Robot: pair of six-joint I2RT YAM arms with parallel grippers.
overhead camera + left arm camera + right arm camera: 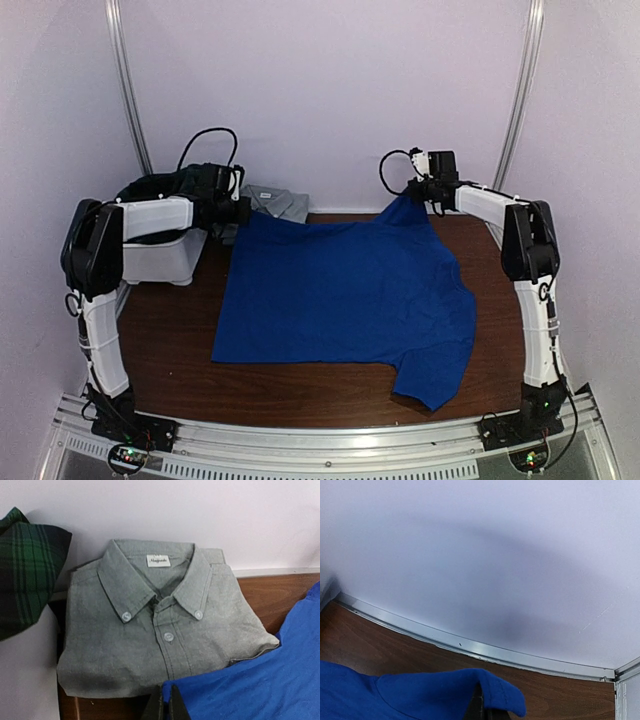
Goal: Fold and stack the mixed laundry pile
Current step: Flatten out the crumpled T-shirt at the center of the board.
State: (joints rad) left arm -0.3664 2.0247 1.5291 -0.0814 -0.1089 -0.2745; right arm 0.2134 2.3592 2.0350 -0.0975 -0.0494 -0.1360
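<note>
The blue T-shirt (340, 290) lay spread on the bench (170, 340), its far edge running left to right between the arms; the left pincer (241, 213) and right pincer (413, 197) each pinched shut on its nearer far corner.

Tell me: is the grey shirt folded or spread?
Folded: the grey shirt sits as a neat buttoned rectangle, collar on top.
</note>
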